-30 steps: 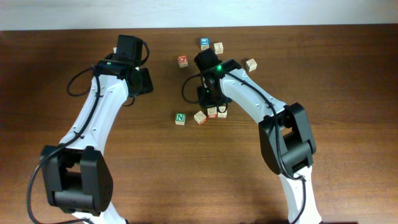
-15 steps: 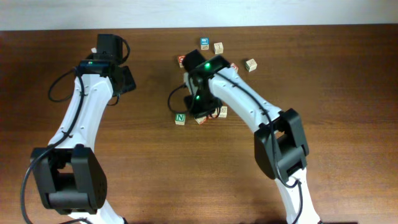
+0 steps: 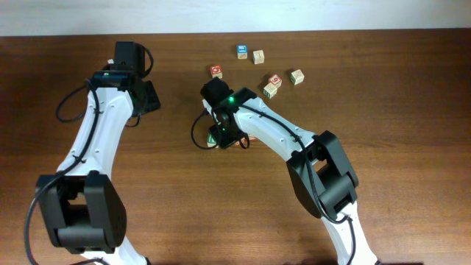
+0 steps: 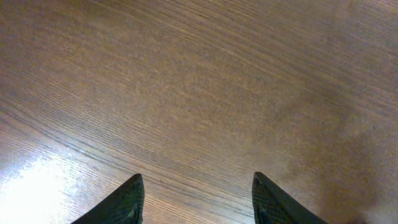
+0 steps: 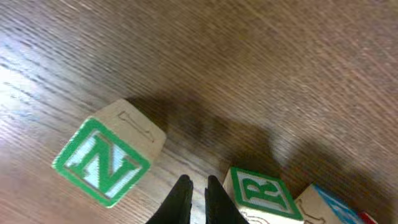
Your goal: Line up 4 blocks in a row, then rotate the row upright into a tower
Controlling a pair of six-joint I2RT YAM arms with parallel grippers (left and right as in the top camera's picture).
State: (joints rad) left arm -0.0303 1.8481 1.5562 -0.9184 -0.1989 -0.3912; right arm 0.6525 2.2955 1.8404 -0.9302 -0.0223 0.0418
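In the right wrist view the block with the green N face (image 5: 106, 158) lies left of my right gripper (image 5: 198, 183). A block with a green R (image 5: 261, 193) sits just right of the fingertips, touching another block with a blue face (image 5: 329, 208). The jaws are shut with only a sliver between them, over bare wood and holding nothing. From overhead the right gripper (image 3: 221, 136) covers these blocks. My left gripper (image 4: 197, 180) is open over bare wood, seen overhead as the left gripper (image 3: 149, 96), far left of the blocks.
At the back of the table lie a red O cube (image 3: 215, 71), a blue-faced cube (image 3: 242, 51), a tan cube (image 3: 258, 57), another tan cube (image 3: 296, 76) and a pair of cubes (image 3: 271, 85), one with red marks and one with green. The right arm's links (image 3: 272, 136) slant across the middle.
The right gripper has swung left from the cluster's right side to beside the N block. The left arm drew back to the left, then held still.
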